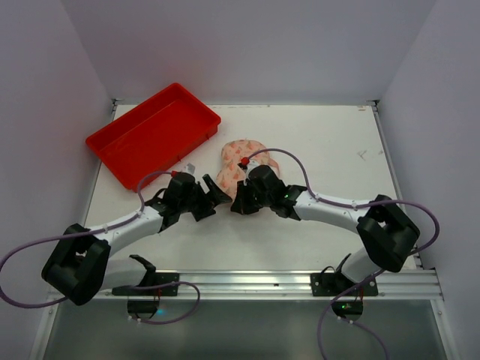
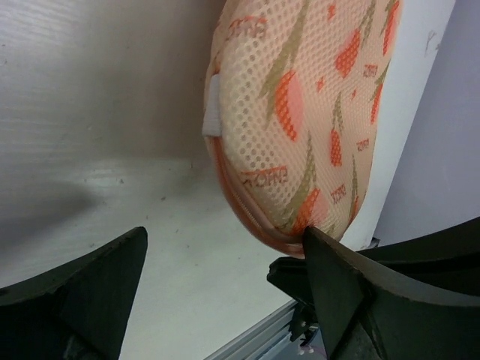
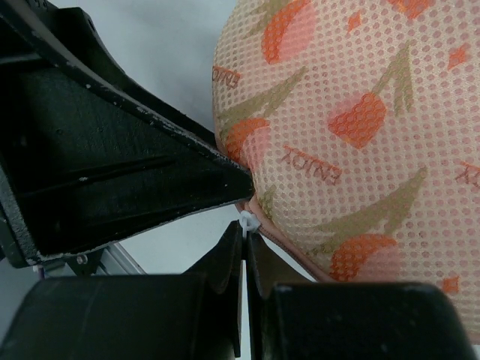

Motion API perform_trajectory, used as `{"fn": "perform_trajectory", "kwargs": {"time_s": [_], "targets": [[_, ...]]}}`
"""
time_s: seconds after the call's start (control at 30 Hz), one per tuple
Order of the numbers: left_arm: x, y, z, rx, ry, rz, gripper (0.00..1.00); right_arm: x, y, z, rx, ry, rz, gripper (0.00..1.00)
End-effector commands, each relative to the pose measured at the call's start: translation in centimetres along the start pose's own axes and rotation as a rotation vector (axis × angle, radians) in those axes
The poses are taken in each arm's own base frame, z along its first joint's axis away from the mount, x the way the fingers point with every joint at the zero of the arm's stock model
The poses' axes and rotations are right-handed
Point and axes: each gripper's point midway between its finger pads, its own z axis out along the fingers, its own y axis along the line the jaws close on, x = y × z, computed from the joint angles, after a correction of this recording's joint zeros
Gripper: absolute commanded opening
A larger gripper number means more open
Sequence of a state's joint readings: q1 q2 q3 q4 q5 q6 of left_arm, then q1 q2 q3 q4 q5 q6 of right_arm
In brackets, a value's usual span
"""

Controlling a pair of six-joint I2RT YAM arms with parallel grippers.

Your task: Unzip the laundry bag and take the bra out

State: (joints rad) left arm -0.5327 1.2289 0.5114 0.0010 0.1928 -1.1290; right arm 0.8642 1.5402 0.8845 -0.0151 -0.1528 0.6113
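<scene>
Laundry bag (image 1: 241,159) lies mid counter (image 1: 330,150), zip looks shut. Red tray (image 1: 154,135) at bag's 10 o'clock. Bra not seen, likely inside. Right hand (image 3: 245,232) closed, pinching tiny white zip pull (image 3: 246,220) at bag's 6 o'clock edge. Left hand (image 2: 225,236) open wide, bag end just ahead, not held. Best way, likely: left hand pins bag first, then right pulls slowly along pink edge, pinch kept tight.
</scene>
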Motion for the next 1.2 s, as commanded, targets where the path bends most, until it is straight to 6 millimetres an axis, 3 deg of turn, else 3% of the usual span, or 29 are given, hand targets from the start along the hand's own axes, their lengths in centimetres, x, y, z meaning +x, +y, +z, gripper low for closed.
{"fn": "perform_trajectory", "kwargs": {"time_s": [0.0,0.1,0.2,0.27,0.3,0.4,0.63,0.77,0.87,0.9,0.97,1.1,1.17], "targets": [[-1.6,-3.3,0.5,0.125,-0.068,-0.041,0.86,-2.3,2.2,0.0,-0.067,-0.07,-0.008,0.0],[-2.5,-4.1,0.7,0.16,-0.11,-0.048,0.76,-2.2,2.0,-0.2,-0.061,-0.07,-0.007,0.0],[-3.2,-4.4,0.9,0.171,-0.141,-0.057,0.55,-1.8,1.6,-0.4,-0.046,-0.068,-0.007,0.0],[-3.4,-4.6,1.1,0.176,-0.147,-0.055,0.34,-1.5,1.3,-0.6,-0.036,-0.064,-0.004,0.0],[-3.3,-4.8,1.2,0.179,-0.141,-0.047,0.19,-1.3,1.2,-0.9,-0.034,-0.063,-0.002,0.0],[-3.7,-4.6,1.3,0.171,-0.149,-0.012,0.0,-0.8,0.1,-1.6,0.015,-0.054,-0.009,0.0],[-5.8,-1.6,2.2,0.001,-0.121,0.21,0.0,-0.4,-4.2,-5.0,0.108,-0.084,0.034,0.0],[-7.2,-1.4,2.7,-0.017,-0.078,0.366,0.0,0.5,-5.3,-6.9,0.15,-0.069,0.015,0.0],[-8.6,-0.8,2.9,-0.068,-0.062,0.44,0.0,1.1,-5.1,-7.3,0.135,-0.058,-0.004,0.0],[-9.8,-1.4,2.8,-0.068,-0.079,0.457,0.08,1.6,-4.3,-7.2,0.087,-0.035,-0.006,0.0],[-10.2,-2.2,2.8,-0.053,-0.065,0.457,0.22,1.2,-3.2,-6.5,0.038,-0.036,-0.006,0.0],[-11.0,-3.2,1.0,-0.049,-0.115,0.344,0.97,-0.1,-0.9,-3.6,-0.058,-0.031,0.043,0.0],[-10.7,-2.6,0.2,-0.078,-0.121,0.285,1.0,-1.5,0.3,-2.5,-0.095,-0.062,0.045,0.0]]}}
